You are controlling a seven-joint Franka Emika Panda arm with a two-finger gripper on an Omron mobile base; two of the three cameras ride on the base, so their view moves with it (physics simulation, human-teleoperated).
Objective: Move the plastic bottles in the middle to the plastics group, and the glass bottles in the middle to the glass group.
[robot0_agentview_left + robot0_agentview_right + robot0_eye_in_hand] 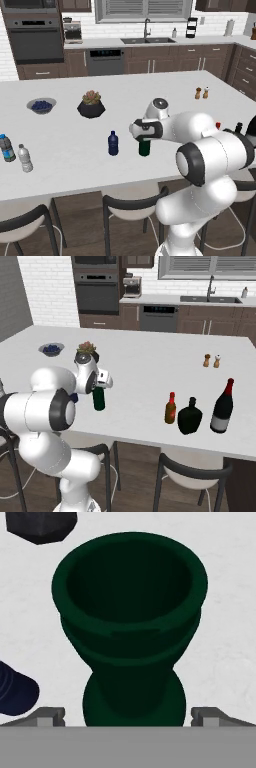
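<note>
Two finger tips stand wide apart at the bottom of the hand view, one at each lower corner, with the green bottle seen mouth-on between them and untouched, so the gripper is fully open and holds nothing. In the left base view the green bottle stands upright near the frame's centre, its top hidden by the hand poised directly over it, and the dark blue bottle stands just to its left. Far over at the left edge of that view are the two clear water bottles, one with a blue label and one with a grey cap, side by side. Above them in the frame sit a bowl of blueberries and a potted succulent, and toward the upper right a pair of shakers. In the right base view the green bottle shows at centre left under the hand, well apart from the row at lower right: the amber bottle with a red neck, the squat black bottle just beside it, and a tall dark bottle with a red top. All stand on the white island counter.
</note>
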